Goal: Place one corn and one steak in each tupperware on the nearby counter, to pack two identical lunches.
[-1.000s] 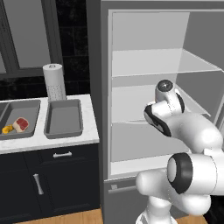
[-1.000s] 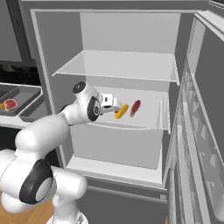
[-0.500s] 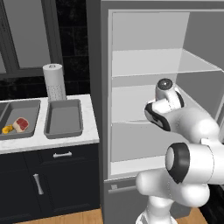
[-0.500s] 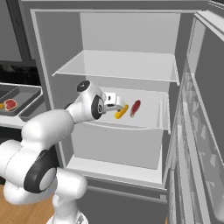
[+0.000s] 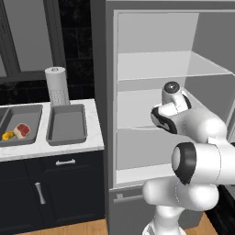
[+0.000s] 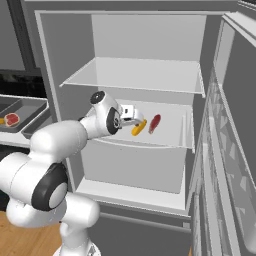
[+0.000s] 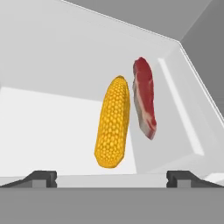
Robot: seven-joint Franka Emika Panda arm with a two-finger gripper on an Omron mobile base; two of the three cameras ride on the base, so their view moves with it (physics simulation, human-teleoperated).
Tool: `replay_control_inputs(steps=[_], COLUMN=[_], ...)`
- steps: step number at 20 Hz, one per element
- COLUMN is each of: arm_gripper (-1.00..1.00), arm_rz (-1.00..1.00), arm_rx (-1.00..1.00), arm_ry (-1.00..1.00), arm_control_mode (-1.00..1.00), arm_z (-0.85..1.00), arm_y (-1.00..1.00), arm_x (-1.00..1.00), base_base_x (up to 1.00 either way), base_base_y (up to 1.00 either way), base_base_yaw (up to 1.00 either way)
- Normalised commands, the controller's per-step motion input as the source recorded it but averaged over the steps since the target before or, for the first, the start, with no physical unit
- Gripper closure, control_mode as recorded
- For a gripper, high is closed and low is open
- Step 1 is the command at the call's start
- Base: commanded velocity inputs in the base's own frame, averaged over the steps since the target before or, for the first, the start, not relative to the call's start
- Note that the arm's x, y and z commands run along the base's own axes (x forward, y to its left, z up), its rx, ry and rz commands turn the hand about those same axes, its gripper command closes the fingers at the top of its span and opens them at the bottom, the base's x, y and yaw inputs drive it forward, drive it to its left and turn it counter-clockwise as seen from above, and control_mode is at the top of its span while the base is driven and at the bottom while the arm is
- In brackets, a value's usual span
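Now reaching into fridge: claw (image 6: 134, 120) wide open, empty; centre on corn (image 7: 113, 122), clear of steak (image 7: 145, 97) beside it.

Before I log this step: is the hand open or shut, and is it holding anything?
Hand: open and empty, poised just short of the corn beside the steak on the fridge shelf.

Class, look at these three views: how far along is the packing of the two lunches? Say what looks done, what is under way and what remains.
Done: the left tray on the counter already holds a corn cob and a steak.
Under way: the open gripper is at the fridge shelf, facing the second cob and the second steak; neither is gripped.
Left: both must go into the bare right tray.
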Motion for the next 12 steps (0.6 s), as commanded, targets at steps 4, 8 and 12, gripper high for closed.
replay_control_inputs(steps=[4, 8, 12], arm_gripper=[-1.00, -1.00, -1.00], arm_rz=[0.00, 0.00, 0.00], arm_rx=[0.00, 0.00, 0.00], arm_ry=[0.00, 0.00, 0.00], arm_control_mode=[-1.00, -1.00, -1.00], arm_z=[-0.13, -0.13, -0.12], arm_y=[-0.01, -0.05, -0.06], arm_x=[0.10, 0.10, 0.12], base_base_x=[0.00, 0.00, 0.00], base_base_y=[0.00, 0.00, 0.00], base_base_yaw=[0.00, 0.00, 0.00])
